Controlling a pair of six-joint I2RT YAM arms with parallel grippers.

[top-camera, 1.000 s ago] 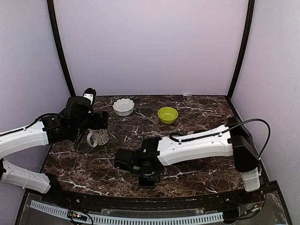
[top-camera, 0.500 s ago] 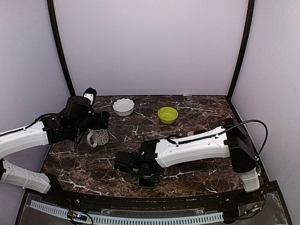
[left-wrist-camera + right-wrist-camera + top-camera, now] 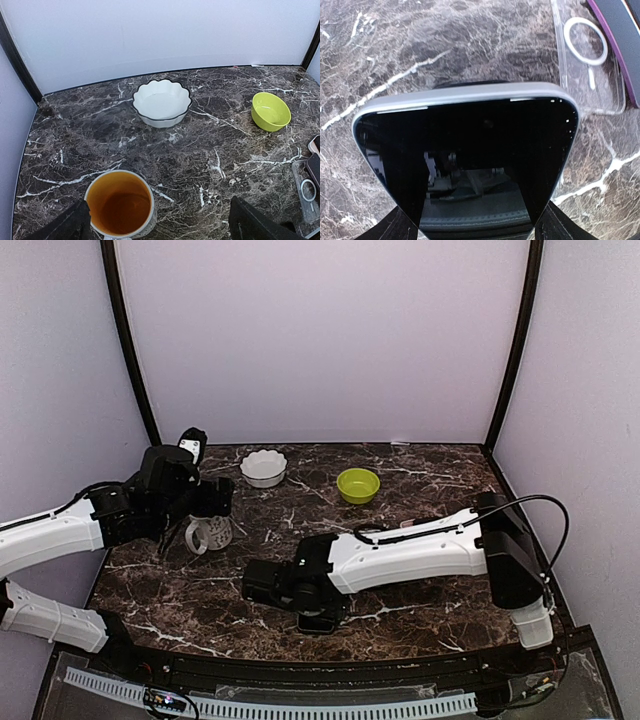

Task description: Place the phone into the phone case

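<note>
My right gripper (image 3: pixel 475 227) is shut on the phone (image 3: pixel 470 150), a black-screened handset with a silver edge that fills the right wrist view and hangs a little above the marble. In the top view this gripper (image 3: pixel 316 612) is near the table's front centre. The clear phone case (image 3: pixel 587 55), with a white ring on it, lies flat on the table beyond the phone and to its right. It also shows at the right edge of the left wrist view (image 3: pixel 307 192). My left gripper (image 3: pixel 160 232) is open and empty, beside a mug at the left.
A second, purple-edged phone (image 3: pixel 620 25) lies right next to the case. A white mug (image 3: pixel 120 202) with an orange inside stands under my left gripper. A white scalloped bowl (image 3: pixel 161 102) and a green bowl (image 3: pixel 270 110) sit at the back.
My right gripper has shifted slightly left with the phone, and less of the phone shows below it in the top view. The left arm has not moved.
</note>
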